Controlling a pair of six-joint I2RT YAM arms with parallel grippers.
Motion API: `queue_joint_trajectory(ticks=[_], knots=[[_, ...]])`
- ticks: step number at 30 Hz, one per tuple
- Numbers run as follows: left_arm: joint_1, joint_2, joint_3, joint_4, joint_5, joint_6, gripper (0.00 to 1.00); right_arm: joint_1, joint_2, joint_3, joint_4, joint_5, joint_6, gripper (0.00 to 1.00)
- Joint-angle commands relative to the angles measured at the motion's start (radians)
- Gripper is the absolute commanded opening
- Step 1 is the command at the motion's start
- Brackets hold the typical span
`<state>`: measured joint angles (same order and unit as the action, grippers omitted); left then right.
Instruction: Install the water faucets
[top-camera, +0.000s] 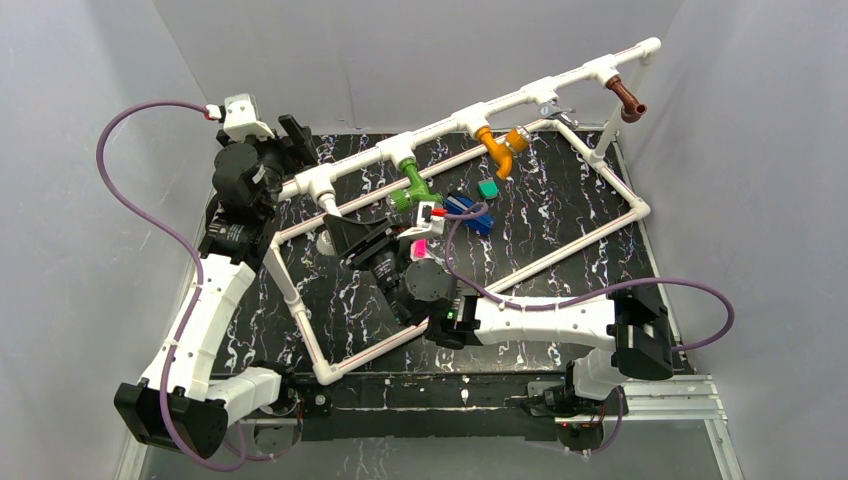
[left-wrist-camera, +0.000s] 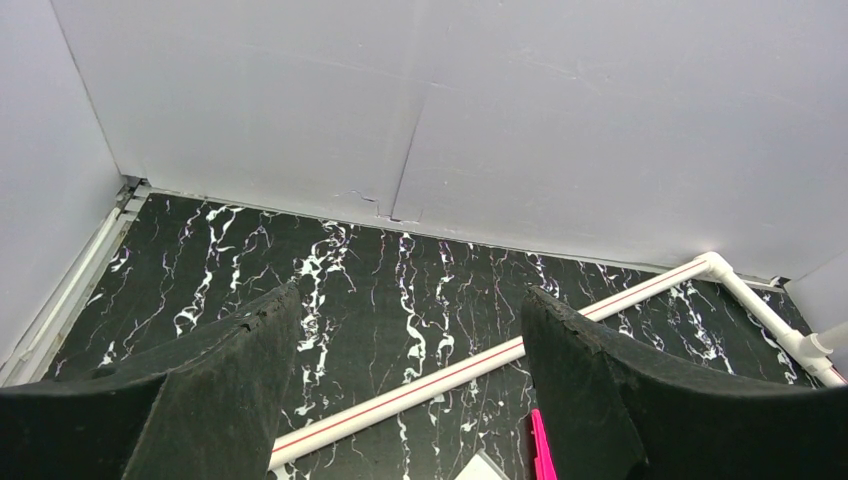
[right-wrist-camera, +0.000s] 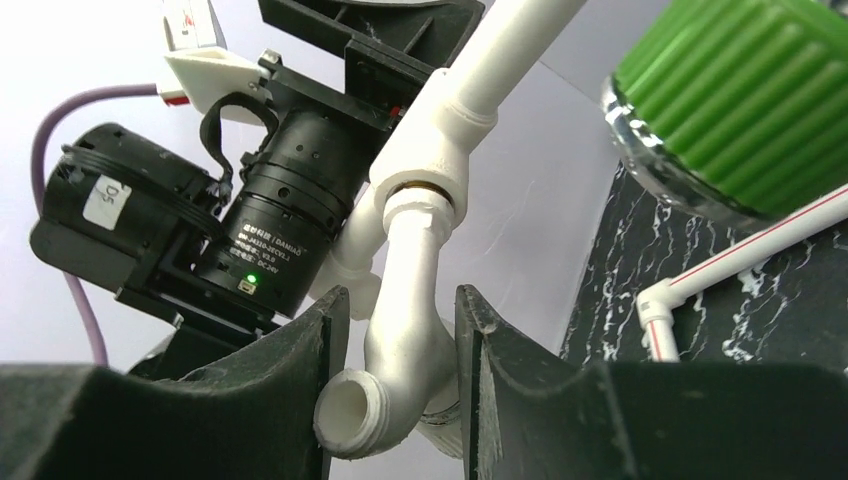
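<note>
Right wrist view gives us the white faucet (right-wrist-camera: 405, 330), bent and smooth-mouthed, hanging from a tee (right-wrist-camera: 440, 130), flanked by the right gripper (right-wrist-camera: 402, 300), whose hold we cannot tell; the left gripper (left-wrist-camera: 410, 300) gapes.

Light fell bright and even around me, shadows soft. My right fingers (right-wrist-camera: 250, 400) looked dark, nearly featureless.

A long white plastic pipe frame with tee fittings (top-camera: 437, 131) stands on a black tabletop veined in white (top-camera: 570, 215), its raised rail running diagonally. Inside its base loop lie a flat blue piece (top-camera: 468, 212) and, near it, a small green square block (top-camera: 488, 188). Plain grey walls (top-camera: 400, 50) surround the table.
</note>
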<state>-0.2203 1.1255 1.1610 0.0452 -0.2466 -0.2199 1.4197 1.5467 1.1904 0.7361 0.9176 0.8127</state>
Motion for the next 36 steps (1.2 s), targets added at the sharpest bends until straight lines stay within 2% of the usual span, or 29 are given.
queue_joint_trajectory(ticks=[1,7,14,17,28,31,36], knots=[[0.031,0.108,-0.139,-0.336,-0.014,0.004,0.78,-0.009,-0.042,0.026,0.014,0.110,0.309,0.01],[0.031,0.106,-0.139,-0.335,-0.014,0.004,0.78,-0.009,-0.037,0.023,0.094,0.092,0.118,0.01],[0.032,0.109,-0.138,-0.335,-0.011,0.004,0.78,-0.010,-0.007,0.070,0.106,0.022,-0.119,0.32],[0.032,0.109,-0.137,-0.337,-0.011,0.004,0.78,-0.009,0.004,0.080,0.099,0.027,-0.178,0.39],[0.032,0.109,-0.136,-0.335,-0.008,0.004,0.78,-0.007,0.037,0.139,0.037,0.036,-0.353,0.55],[0.032,0.108,-0.137,-0.335,-0.009,0.004,0.78,-0.007,0.049,0.154,0.002,0.028,-0.363,0.60],[0.032,0.106,-0.138,-0.335,-0.011,0.004,0.78,-0.007,0.059,0.169,-0.057,0.005,-0.352,0.62]])
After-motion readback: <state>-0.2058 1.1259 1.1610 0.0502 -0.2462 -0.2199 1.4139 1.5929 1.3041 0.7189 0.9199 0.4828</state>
